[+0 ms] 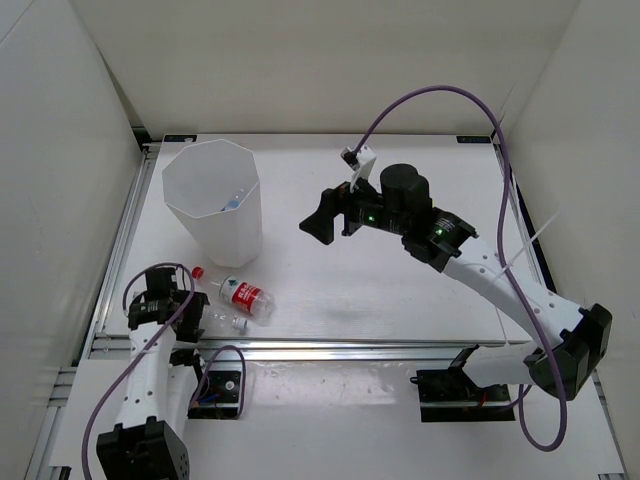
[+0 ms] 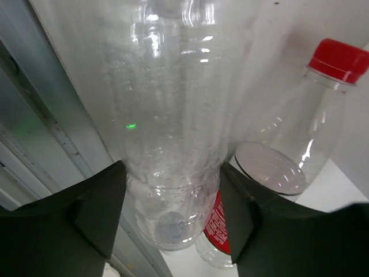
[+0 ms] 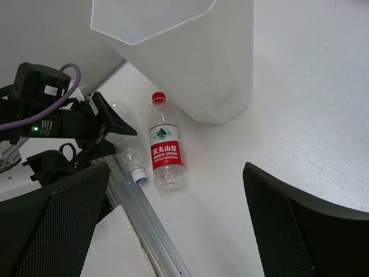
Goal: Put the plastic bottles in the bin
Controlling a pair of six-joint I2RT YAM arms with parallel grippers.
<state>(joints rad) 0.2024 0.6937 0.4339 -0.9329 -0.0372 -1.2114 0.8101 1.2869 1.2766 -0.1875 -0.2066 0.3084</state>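
Observation:
Two plastic bottles lie at the table's near left. The unlabelled clear one (image 2: 167, 133) has a white cap (image 3: 138, 176) pointing right, nearly along the front rail. My left gripper (image 2: 173, 190) is closing on it, a finger to each side. Touching it lies a red-labelled bottle (image 3: 166, 151) with a red cap (image 2: 340, 57). The tall white bin (image 1: 212, 200) stands just behind them, and something blue (image 1: 232, 205) shows inside it. My right gripper (image 1: 325, 220) hangs open and empty above the middle of the table, to the right of the bin.
A metal rail (image 1: 330, 350) runs along the table's front edge, right beside the clear bottle. White walls close in the left, back and right. A purple cable (image 1: 430, 100) loops above the right arm.

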